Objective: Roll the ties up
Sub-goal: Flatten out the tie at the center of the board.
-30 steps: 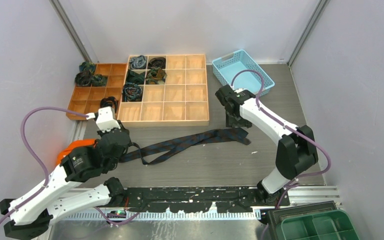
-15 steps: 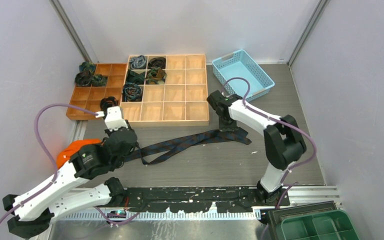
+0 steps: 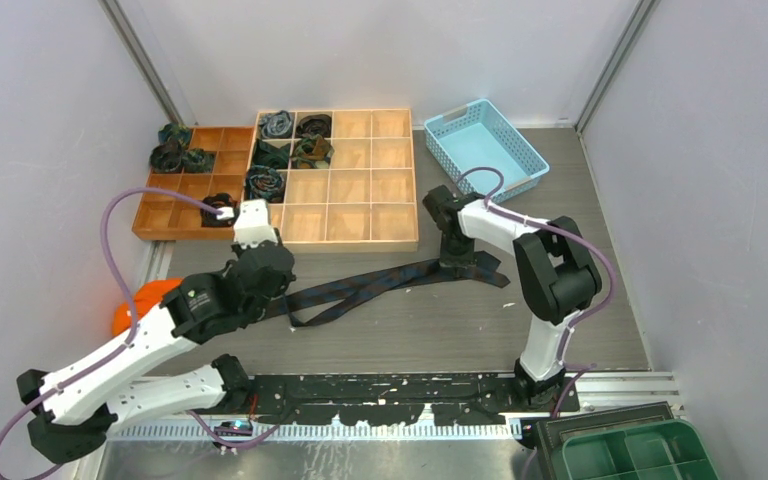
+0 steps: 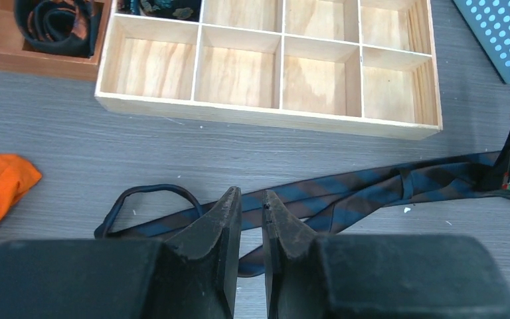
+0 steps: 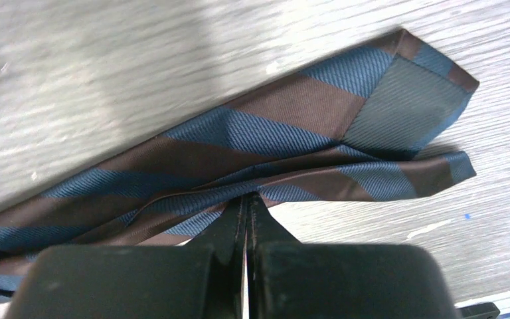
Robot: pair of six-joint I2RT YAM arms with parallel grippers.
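One limp, likely slippery striped tie (image 3: 380,281), right fingers (image 5: 232,229) pinched shut on its wide end, left fingers (image 4: 216,219) slightly parted, empty

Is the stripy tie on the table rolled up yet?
No. The tie lies stretched out long on the table, not coiled like the rolls in the tray.

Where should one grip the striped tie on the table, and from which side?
At its wide pointed end, from above: the striped tie lies flat on the table, and the fabric there rises in a fold that the right claw pinches.
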